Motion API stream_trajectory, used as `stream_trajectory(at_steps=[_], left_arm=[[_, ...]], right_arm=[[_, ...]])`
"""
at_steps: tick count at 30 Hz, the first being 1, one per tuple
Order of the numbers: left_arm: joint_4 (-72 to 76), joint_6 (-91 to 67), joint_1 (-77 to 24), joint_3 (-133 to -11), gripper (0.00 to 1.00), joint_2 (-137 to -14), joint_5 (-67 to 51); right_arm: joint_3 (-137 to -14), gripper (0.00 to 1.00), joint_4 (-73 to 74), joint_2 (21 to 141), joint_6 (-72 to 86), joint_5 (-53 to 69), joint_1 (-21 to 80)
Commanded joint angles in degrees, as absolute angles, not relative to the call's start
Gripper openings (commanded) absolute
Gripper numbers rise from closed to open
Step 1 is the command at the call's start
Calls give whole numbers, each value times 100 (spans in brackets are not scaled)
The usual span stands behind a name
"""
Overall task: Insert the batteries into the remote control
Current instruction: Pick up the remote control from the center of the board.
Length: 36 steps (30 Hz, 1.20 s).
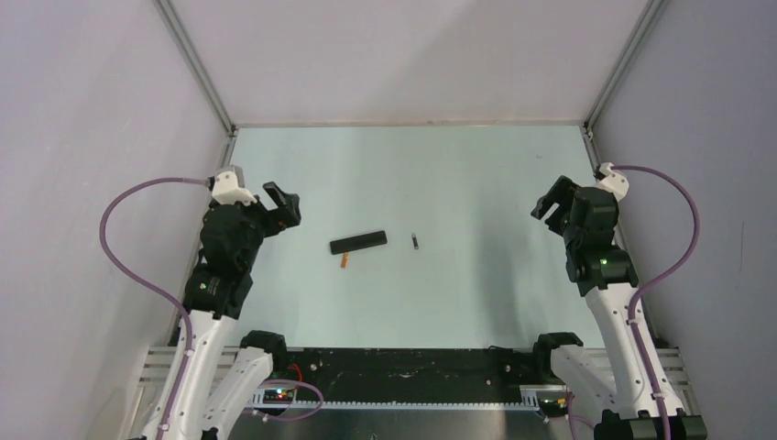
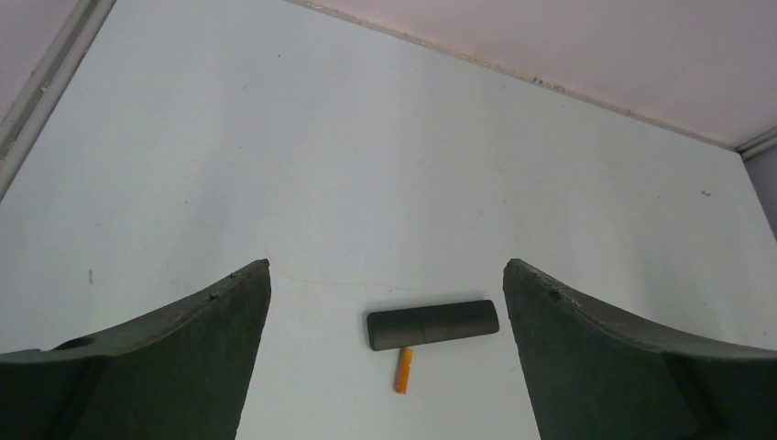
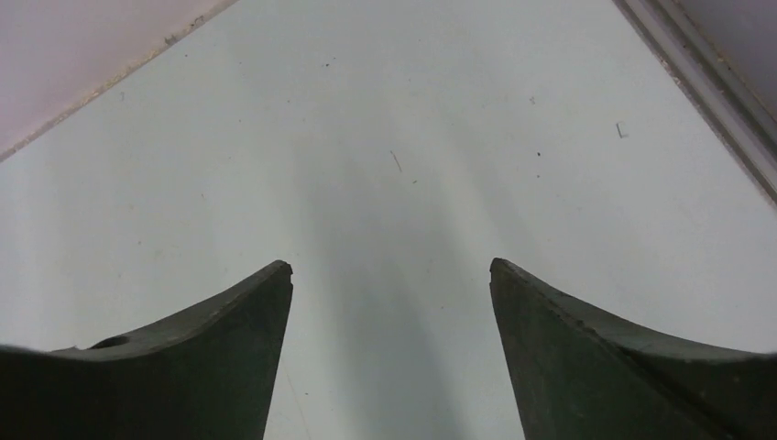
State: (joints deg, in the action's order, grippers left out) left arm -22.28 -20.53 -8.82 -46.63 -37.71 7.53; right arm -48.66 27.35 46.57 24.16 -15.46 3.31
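Observation:
The slim black remote control point(image 1: 358, 243) lies flat near the middle of the pale table. It also shows in the left wrist view point(image 2: 432, 324). The orange battery point(image 1: 344, 260) lies just by its near-left end, and shows in the left wrist view point(image 2: 403, 369). The dark battery with a pale tip point(image 1: 415, 242) lies a little to the right of the remote. My left gripper point(image 1: 282, 205) is open and empty, left of the remote, and also shows in its wrist view point(image 2: 387, 268). My right gripper point(image 1: 548, 203) is open and empty, far right, seen too in its wrist view point(image 3: 391, 268).
Grey walls with metal corner rails point(image 1: 197, 64) enclose the table on three sides. The arm bases and a black cable tray point(image 1: 403, 371) run along the near edge. Purple cables point(image 1: 137, 266) loop beside each arm.

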Motion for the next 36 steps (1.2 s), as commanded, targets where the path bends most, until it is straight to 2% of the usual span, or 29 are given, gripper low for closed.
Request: stream_trajectory(at_steps=[1, 4, 9, 15, 19, 24, 27, 31, 36], left_arm=[[-2100, -2500, -748, -4772, 100, -3853, 749], [-2185, -2748, -689, -4843, 100, -4030, 493], [-2190, -2659, -680, -4762, 100, -4123, 34], [-2197, -2766, -684, -4526, 100, -4346, -838], [-2178, -3216, -691, -4188, 100, -4023, -1184], [-2196, -3831, -689, -3407, 100, -3437, -701], [-2192, -4413, -690, -3056, 100, -3487, -439], [-2150, -4692, -689, -2903, 100, -4034, -280], [-1907, -4736, -686, -3062, 100, -4970, -256]], right_arm=[[-5072, 89, 2603, 4698, 2534, -1493, 381], [-5071, 92, 2738, 4814, 2583, -1216, 418], [-5016, 91, 2757, 4842, 2553, -723, 606], [-4860, 86, 2776, 4844, 2808, -713, 1105], [-4686, 82, 2883, 4883, 3156, -661, 1462], [-4452, 80, 2663, 5062, 3413, -909, 2241], [-4448, 80, 2414, 5329, 3584, -1025, 2717], [-4447, 83, 1972, 5703, 3784, -1009, 3251], [-4454, 83, 1460, 6284, 4031, -1115, 3883]])
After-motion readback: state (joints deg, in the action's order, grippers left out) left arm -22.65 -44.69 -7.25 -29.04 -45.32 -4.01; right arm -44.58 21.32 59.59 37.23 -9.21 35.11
